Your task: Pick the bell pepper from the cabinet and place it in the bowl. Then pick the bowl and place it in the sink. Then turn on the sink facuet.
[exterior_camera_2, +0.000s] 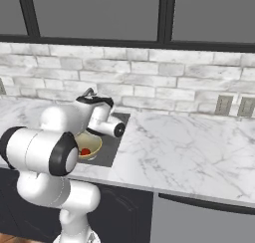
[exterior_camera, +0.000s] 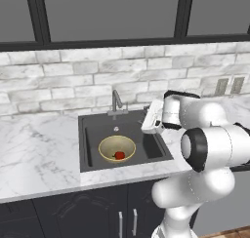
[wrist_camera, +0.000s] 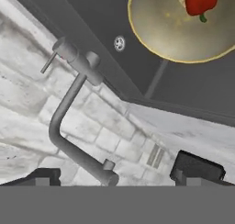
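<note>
White marble countertop (exterior_camera: 39,154) ran along the left of the left base view, under a whitewashed brick wall (exterior_camera: 63,81) and dark-framed windows. Set into it was the black rectangular sink basin (exterior_camera: 90,144), with its small round silver drain (exterior_camera: 116,129) near the back wall.

Inside the basin sat the round, deep, tan-yellow bowl (exterior_camera: 117,148), upright on the sink floor, toward the front. The small glossy red bell pepper (exterior_camera: 119,155) lay inside the bowl, near its front. Behind the basin, at the middle of its back rim, stood the slim grey metal sink faucet (exterior_camera: 116,103), spout bent forward over the sink.

To the right, the white arm reached over the right side of the basin, its hand above the sink's right edge, apart from both bowl and faucet. Two wall outlets (exterior_camera: 229,85) showed on the brick farther right.

In the hand view the faucet's bent spout (wrist_camera: 69,126) crossed the left half, its tip low in the frame beyond the two dark finger tips (wrist_camera: 197,169). The gripper (wrist_camera: 114,178) stood wide open, nothing held, and the spout end lay well beyond the finger tips without visible contact. The bowl (wrist_camera: 170,35) and pepper (wrist_camera: 200,0) appeared at the upper right, drain (wrist_camera: 119,43) just beside the bowl's rim.

In the right base view the bowl (exterior_camera_2: 93,148) with the pepper (exterior_camera_2: 85,151) peeked from behind the arm.
</note>
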Controlling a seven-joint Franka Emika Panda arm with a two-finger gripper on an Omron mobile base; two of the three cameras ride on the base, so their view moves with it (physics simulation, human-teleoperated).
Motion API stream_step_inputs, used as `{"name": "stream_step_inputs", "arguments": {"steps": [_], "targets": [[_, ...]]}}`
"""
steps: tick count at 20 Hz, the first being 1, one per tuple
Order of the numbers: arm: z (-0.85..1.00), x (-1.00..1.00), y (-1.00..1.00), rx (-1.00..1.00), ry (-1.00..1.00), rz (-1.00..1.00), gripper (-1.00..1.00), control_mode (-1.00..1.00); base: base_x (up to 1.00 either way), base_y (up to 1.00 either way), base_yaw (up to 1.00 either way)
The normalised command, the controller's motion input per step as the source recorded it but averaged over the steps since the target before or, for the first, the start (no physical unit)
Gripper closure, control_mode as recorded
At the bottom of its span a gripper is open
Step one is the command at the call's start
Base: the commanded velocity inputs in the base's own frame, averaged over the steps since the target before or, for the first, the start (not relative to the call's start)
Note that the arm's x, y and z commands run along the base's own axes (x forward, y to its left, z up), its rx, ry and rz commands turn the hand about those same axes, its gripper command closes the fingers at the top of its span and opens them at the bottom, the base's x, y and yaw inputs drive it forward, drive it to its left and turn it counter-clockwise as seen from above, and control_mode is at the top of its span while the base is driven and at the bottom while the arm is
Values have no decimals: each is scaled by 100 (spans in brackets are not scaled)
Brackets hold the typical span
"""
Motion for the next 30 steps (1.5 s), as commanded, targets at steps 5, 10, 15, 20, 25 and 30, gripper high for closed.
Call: {"name": "stream_step_inputs", "arguments": {"steps": [5,10,15,20,25,30], "targets": [[-14,4,-14,26,13,1,-100,-100,0,0,0],[0,31,-25,40,1,0,-100,-100,0,0,0],[-5,34,4,25,0,-2,-100,-100,0,0,0],[-10,24,14,13,0,-3,-100,-100,0,0,0],[-5,37,12,8,0,-2,-100,-100,0,0,0],[1,33,13,1,0,-5,-100,-100,0,0,0]]}}
